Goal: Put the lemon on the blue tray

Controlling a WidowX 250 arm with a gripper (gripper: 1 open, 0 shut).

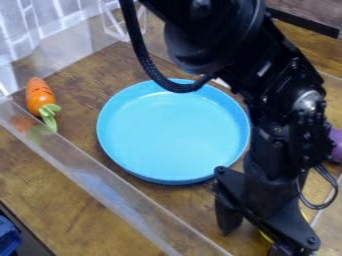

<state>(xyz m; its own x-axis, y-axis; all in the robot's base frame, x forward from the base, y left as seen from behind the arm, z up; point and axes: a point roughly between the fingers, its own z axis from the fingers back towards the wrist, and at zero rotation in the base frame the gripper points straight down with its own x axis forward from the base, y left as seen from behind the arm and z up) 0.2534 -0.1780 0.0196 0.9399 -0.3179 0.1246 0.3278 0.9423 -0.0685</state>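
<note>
A bulky matte-black arm with rounded joint housings and looping black cables.

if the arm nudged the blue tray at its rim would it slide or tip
The blue tray would probably slide: it sits flat and shallow on the smooth wooden table. It looks like light plastic, so it should move easily. Tipping seems unlikely with so low a rim.

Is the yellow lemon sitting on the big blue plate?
No, the blue plate is bare, with nothing lying on it.
</note>
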